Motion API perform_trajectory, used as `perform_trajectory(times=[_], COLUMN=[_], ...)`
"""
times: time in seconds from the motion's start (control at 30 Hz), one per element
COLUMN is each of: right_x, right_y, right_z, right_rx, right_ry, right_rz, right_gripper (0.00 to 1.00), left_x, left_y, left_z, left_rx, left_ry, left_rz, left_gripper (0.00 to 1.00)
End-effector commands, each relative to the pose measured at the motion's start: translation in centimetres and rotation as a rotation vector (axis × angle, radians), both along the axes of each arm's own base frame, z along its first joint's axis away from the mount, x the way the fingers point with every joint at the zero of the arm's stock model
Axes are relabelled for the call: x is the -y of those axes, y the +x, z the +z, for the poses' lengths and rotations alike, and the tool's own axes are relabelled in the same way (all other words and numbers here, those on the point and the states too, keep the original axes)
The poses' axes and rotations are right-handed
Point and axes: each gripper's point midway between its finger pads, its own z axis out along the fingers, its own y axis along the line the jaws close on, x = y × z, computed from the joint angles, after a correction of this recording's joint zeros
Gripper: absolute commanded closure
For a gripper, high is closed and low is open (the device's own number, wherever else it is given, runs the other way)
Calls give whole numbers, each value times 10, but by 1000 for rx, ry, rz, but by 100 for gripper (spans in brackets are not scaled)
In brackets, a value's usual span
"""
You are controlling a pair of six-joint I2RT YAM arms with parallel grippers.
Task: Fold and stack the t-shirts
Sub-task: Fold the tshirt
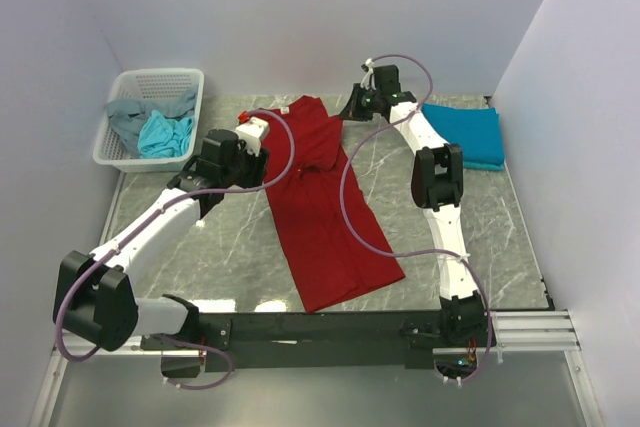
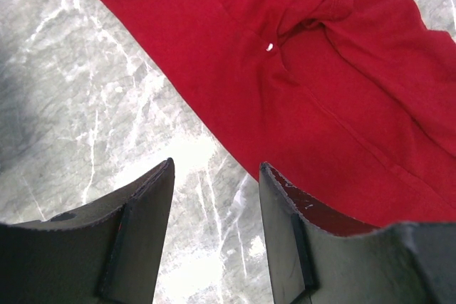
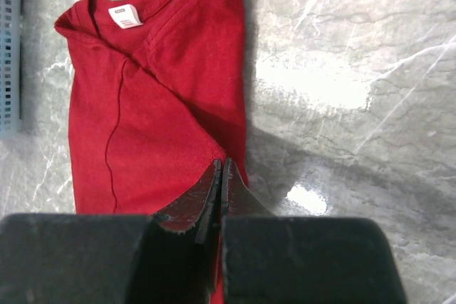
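A dark red t-shirt (image 1: 322,209) lies lengthwise on the marble table, partly folded, its collar and white label at the far end (image 3: 125,15). My right gripper (image 3: 221,163) is shut on the shirt's right edge near the far end, and the cloth there is lifted a little above its shadow. In the top view the right gripper (image 1: 351,107) sits at the shirt's upper right corner. My left gripper (image 2: 216,169) is open over bare table just beside the red t-shirt (image 2: 320,69), at its left edge, with nothing between its fingers. A teal-blue t-shirt (image 1: 466,133) lies folded at the far right.
A white mesh basket (image 1: 152,77) stands at the far left and holds a grey t-shirt (image 1: 124,117) and a light turquoise one (image 1: 165,136). The basket (image 3: 8,48) also shows at the left edge of the right wrist view. Walls close in the table on three sides.
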Motion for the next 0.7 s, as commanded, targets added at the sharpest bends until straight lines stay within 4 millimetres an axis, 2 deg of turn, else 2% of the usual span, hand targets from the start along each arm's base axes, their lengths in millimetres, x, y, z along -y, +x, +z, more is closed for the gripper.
perform_trajectory(times=[0.0,0.2,0.47,0.67], right_x=[11,3,-8,-19], right_y=[12,8,-2,-9], right_z=[53,62,50,52], right_rx=[120,135,110,115], right_ry=[2,23,14,9], right_rz=[-18,13,45,73], right_gripper=[100,100,100,100], left_x=[9,10,11,10], left_y=[2,1,1,1], left_z=[1,0,-1,0], left_rx=[9,4,-2,1], left_ry=[-15,-16,-17,-15], left_rz=[-39,-44,-49,-50], left_gripper=[43,43,43,43])
